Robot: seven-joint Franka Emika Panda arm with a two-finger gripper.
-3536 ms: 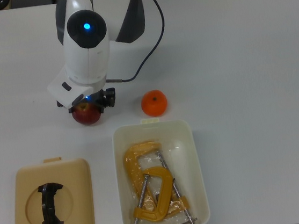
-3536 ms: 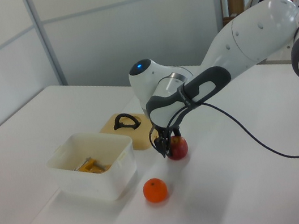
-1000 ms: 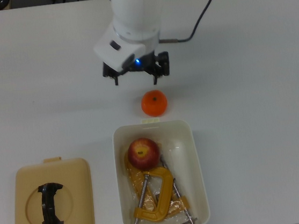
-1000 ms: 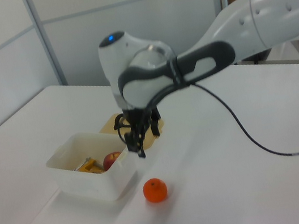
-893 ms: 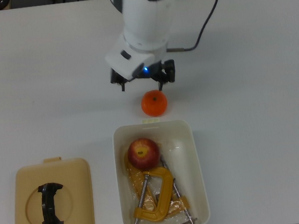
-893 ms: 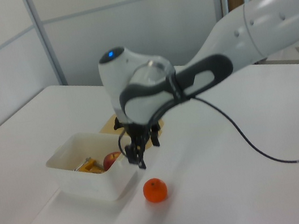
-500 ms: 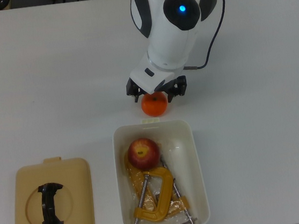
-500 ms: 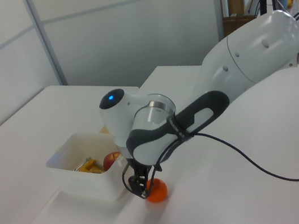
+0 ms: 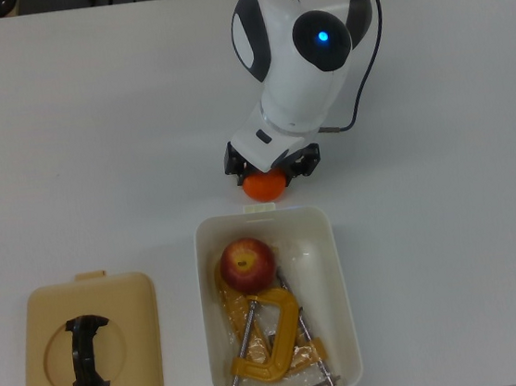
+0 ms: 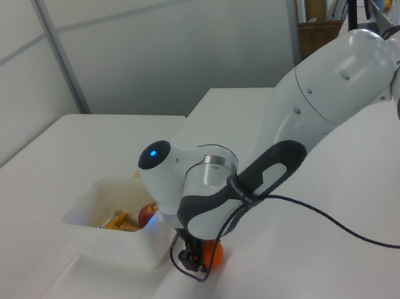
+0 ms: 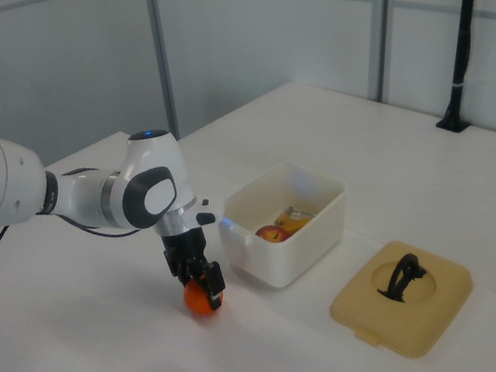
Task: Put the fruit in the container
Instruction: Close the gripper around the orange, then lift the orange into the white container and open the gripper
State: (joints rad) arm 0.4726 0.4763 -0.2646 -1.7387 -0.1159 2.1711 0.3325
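Moved since earlier: apple (image 9: 246, 263) gone from the bare tabletop into the container; tool (image 9: 273, 167) dropped from above the orange down onto it.
Tabletop (image 9: 452, 180): white, carrying everything.
Arm (image 9: 303, 53): white, blue light on its round joint, reaching from the top view's far edge down toward the orange; black cable trailing off the wrist.
Lid (image 9: 90, 354): flat tan, black handle in a round recess, lying near the top view's lower left, well apart from the container.
Container (image 9: 335, 259): cream-white tub, open, in the top view's lower middle, small tabs on its short ends.
Clamps (image 9: 270, 341): yellow-orange metal, lying inside the container, filling its near half in the top view.
Apple: dark red with a yellowish dimple, inside the container at its far left corner in the top view, resting against the clamps.
Orange (image 9: 264, 188): on the tabletop just beyond the container's far short end, outside it, near the tab.
Tool: down over the orange, a black finger (image 9: 235, 165) on each side of the fruit; set around it, but cannot tell whether clamped tight.
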